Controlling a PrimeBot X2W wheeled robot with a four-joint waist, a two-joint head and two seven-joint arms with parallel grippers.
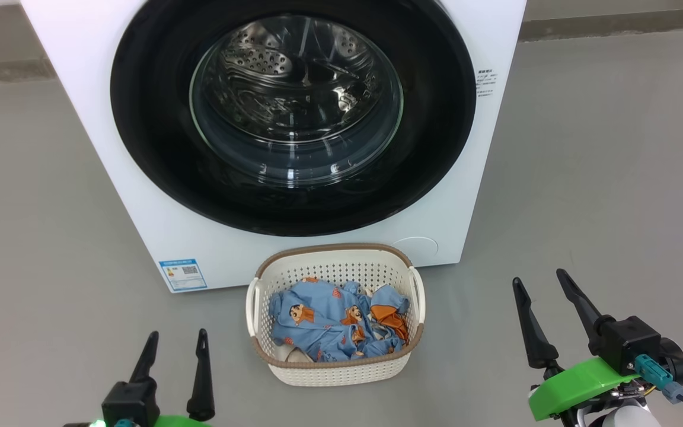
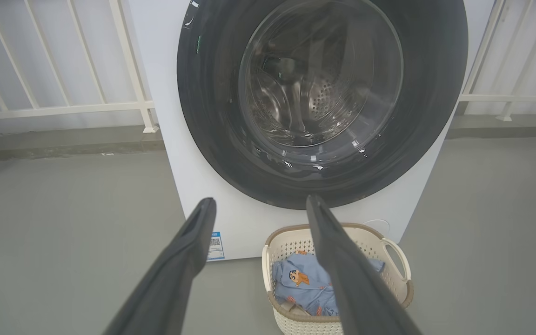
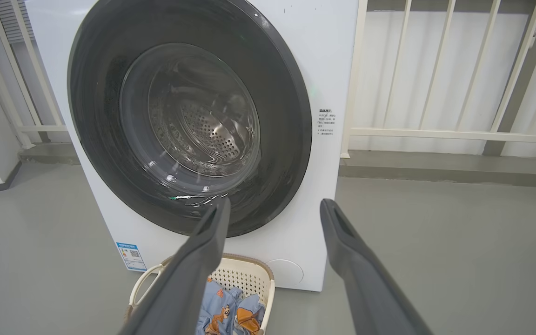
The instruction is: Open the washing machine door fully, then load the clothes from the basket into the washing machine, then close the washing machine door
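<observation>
The white washing machine stands ahead with its round black-rimmed door shut flat against the front; the steel drum shows through the glass. On the floor before it sits the cream basket holding light blue clothes with orange cartoon figures. My left gripper hovers open at the lower left, left of the basket. My right gripper is open at the lower right, right of the basket. Both are empty. The left wrist view has the door and basket; the right wrist view has the door and basket.
Grey floor spreads on both sides of the machine. A white railing and a low kerb run behind it. A blue label sits low on the machine's front left, a round cover low on its right.
</observation>
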